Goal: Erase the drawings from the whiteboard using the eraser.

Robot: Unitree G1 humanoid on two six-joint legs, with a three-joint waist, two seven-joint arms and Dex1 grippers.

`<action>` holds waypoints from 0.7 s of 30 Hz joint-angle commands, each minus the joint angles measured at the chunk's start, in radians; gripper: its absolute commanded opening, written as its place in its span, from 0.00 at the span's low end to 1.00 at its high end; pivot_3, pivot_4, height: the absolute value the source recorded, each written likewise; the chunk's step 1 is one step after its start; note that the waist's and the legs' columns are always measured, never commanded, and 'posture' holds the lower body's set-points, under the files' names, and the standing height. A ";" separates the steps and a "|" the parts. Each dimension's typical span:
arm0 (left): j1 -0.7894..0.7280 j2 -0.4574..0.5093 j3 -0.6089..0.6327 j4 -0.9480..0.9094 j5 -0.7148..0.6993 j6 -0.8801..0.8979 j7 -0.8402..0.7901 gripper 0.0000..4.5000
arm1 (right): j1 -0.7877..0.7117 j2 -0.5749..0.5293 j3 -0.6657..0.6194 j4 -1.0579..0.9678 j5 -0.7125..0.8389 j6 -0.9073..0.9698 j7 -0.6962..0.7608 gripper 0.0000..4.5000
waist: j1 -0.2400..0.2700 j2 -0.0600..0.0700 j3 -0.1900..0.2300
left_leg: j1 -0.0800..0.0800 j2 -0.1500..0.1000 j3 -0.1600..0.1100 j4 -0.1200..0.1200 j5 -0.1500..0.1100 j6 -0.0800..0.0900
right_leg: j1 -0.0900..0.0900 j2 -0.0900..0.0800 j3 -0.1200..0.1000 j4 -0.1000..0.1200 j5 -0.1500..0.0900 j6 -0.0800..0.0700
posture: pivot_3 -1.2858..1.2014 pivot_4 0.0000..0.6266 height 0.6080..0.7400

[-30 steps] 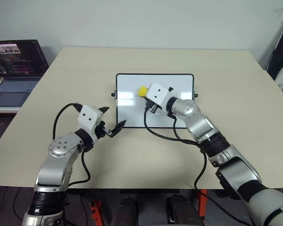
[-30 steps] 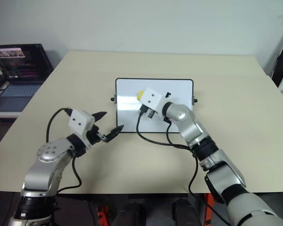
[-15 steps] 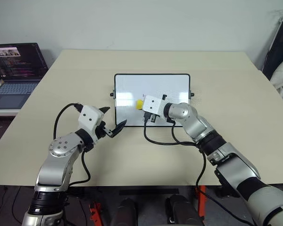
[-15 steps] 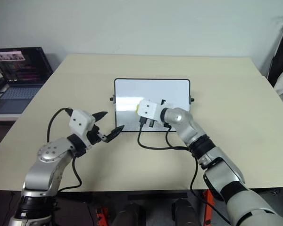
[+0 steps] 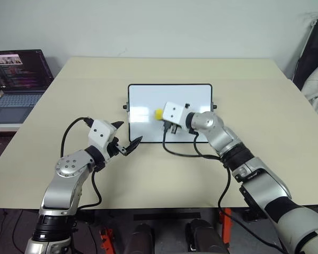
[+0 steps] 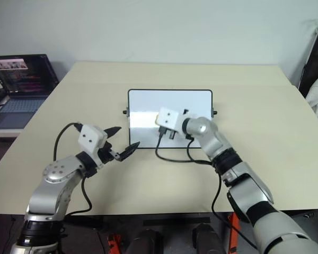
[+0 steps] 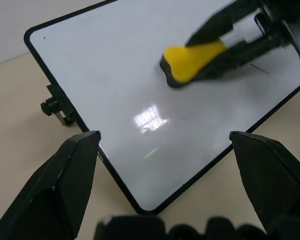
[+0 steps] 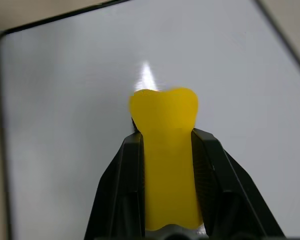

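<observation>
Head views: my right gripper [image 5: 160, 115], clamped on the eraser [image 5: 158, 114], has swept down the whiteboard [image 5: 143, 100] to its centre, so wiping is under way. My left gripper [image 5: 126, 138] hangs open at the board's 7 o'clock corner.

Left wrist view: a faint red stroke [image 7: 262, 69] remains at the eraser's 3 o'clock.

Right wrist view: both fingers [image 8: 124, 185] pinch the eraser.

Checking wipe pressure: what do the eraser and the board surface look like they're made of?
The eraser, clamped in the right gripper: matte yellow foam, probably; its sides pinch inward between the fingers. The whiteboard: smooth, glossy white, likely coated; it mirrors a light. Thin black frame, probably plastic.
</observation>
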 commanded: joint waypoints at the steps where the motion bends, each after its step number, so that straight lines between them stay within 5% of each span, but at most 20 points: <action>1: -0.009 -0.002 0.006 -0.014 -0.002 -0.019 0.001 1.00 | 0.006 -0.022 -0.010 0.052 -0.044 0.020 -0.053 0.21 | -0.002 0.000 0.000 | 0.000 0.000 0.000 0.000 0.000 0.000 | 0.000 0.000 0.000 0.000 0.000 0.000 | 0.52 0.24 1.00; 7: -0.005 -0.001 0.003 -0.019 -0.002 -0.018 0.001 1.00 | 0.000 -0.016 -0.095 -0.031 0.026 0.038 -0.076 0.21 | 0.000 0.000 0.000 | -0.001 0.000 0.000 0.001 0.000 0.000 | 0.000 0.000 0.000 0.000 0.000 0.000 | 0.52 0.24 1.00; 16: -0.006 -0.025 -0.019 -0.031 0.006 -0.033 0.013 1.00 | 0.274 -0.042 -0.263 -0.714 0.283 0.432 0.043 0.21 | 0.006 0.002 0.002 | -0.008 0.000 -0.004 -0.003 -0.004 -0.005 | -0.005 -0.002 -0.001 -0.004 -0.001 -0.002 | 0.52 0.24 1.00; 21: -0.008 -0.033 -0.036 -0.035 0.005 -0.032 -0.006 1.00 | 0.527 -0.179 -0.353 -1.079 0.417 0.666 0.101 0.21 | 0.012 0.002 0.002 | -0.016 0.000 -0.009 -0.004 -0.007 -0.005 | -0.006 -0.003 -0.002 -0.015 -0.002 -0.001 | 0.52 0.24 1.00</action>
